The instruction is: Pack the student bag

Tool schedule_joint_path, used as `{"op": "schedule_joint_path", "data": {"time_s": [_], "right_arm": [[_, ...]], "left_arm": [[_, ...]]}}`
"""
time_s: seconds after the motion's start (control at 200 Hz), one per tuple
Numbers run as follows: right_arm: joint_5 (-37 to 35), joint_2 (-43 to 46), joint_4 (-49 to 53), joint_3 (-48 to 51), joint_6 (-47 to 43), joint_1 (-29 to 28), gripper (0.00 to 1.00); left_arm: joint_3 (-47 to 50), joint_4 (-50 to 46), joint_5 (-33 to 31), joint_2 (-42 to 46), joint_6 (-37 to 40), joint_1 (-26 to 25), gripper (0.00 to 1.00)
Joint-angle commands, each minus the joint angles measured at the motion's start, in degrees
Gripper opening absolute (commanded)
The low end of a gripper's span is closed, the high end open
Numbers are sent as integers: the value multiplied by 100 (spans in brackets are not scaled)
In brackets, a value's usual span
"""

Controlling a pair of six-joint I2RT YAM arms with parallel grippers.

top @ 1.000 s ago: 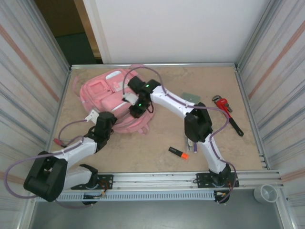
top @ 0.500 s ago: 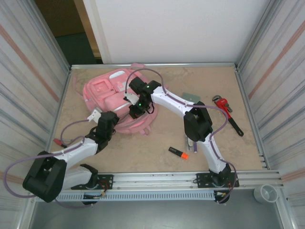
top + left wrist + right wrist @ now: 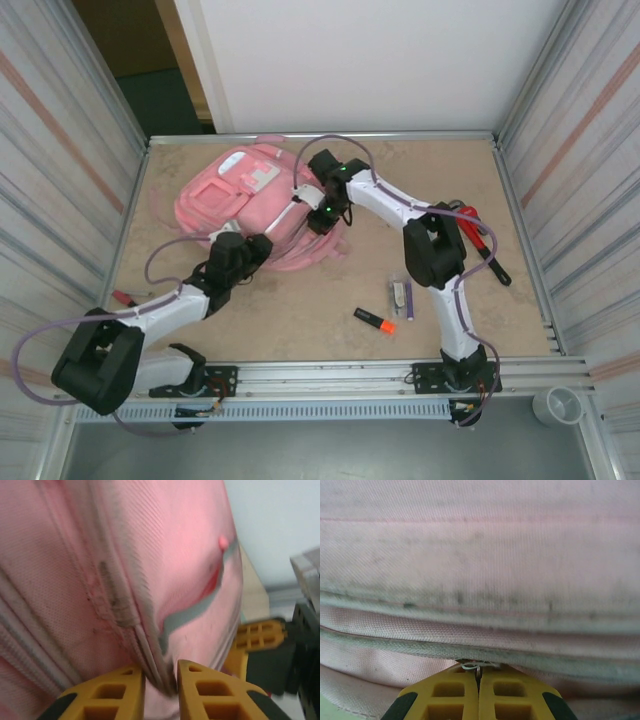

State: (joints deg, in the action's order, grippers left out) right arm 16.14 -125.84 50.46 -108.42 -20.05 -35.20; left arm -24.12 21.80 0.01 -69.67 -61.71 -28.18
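Top external: student bag [image 3: 215, 200] and right gripper [image 3: 317, 218] farther right than earlier.

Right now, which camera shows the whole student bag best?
Top external: nearly all of the student bag shows, pockets up, between both arms. Left wrist gives a blurred close-up of a seam inside the left pincer; right wrist, fabric bands above the shut right pincer.

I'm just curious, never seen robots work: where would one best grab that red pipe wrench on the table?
Probably the pipe wrench by its straight black handle, from above, pinched across its narrow width: it lies flat on the table, and the red head is bulkier.
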Motion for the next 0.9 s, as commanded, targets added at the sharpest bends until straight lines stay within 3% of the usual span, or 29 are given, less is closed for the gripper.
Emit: {"op": "schedule_joint_path", "data": {"time_s": [0.0,0.266,0.591,0.897], "right_arm": [[-176,379,-590,392,-931,133,0],[-56,518,-748,691,-1343,285,0],[-232,471,-761,748,-1325,224,0],[-322,497,-765,757,-1317,233,0]], "left_arm": [[-190,-137,732,124,783,120,32],[-453,-1118,1063,561,1751,1109,53],[-1136,-1073,1569,-403,2092,1442,56],[-1071,-1062,1336,-702,1957,1596,56]]}}
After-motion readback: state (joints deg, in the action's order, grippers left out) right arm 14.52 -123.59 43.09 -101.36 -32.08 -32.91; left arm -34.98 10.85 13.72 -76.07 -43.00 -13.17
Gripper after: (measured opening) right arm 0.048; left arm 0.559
